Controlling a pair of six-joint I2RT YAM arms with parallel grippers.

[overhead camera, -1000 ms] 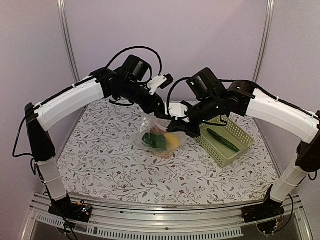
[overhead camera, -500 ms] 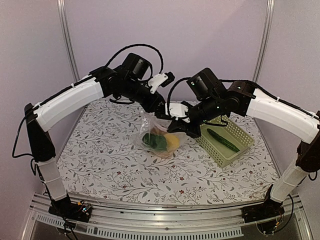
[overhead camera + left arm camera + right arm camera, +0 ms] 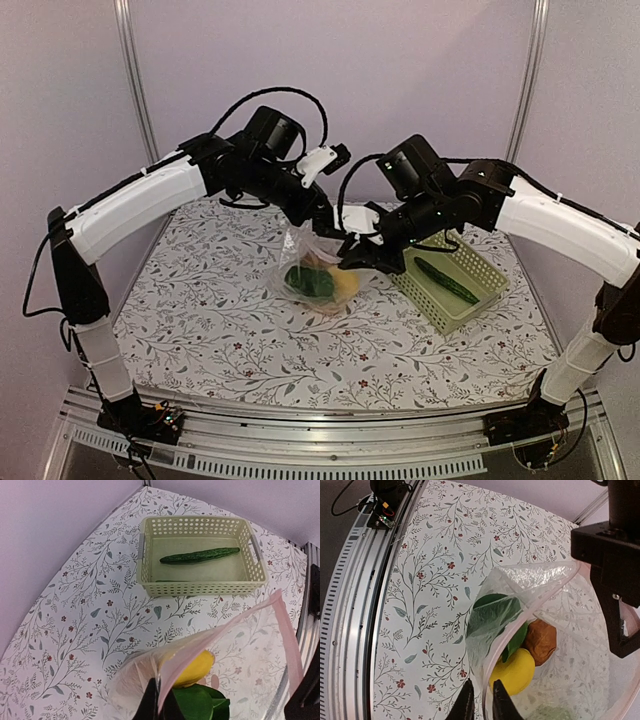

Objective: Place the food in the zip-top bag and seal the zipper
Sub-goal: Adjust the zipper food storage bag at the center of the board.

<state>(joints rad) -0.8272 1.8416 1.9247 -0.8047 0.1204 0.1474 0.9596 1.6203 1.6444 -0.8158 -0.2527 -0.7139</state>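
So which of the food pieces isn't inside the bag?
The dark green cucumber: it lies alone in the pale green basket, while the yellow fruit, the leafy green and the reddish-brown piece are all inside the clear bag.

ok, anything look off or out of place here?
One thing: the cucumber lies in the basket, not in the zip-top bag, whose zipper the left gripper pinches. Nothing looks spilled or damaged.

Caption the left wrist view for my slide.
Left tool pinches the zip-top bag by its pink zipper, yellow fruit and leafy green inside; the cucumber lies in the basket beyond.
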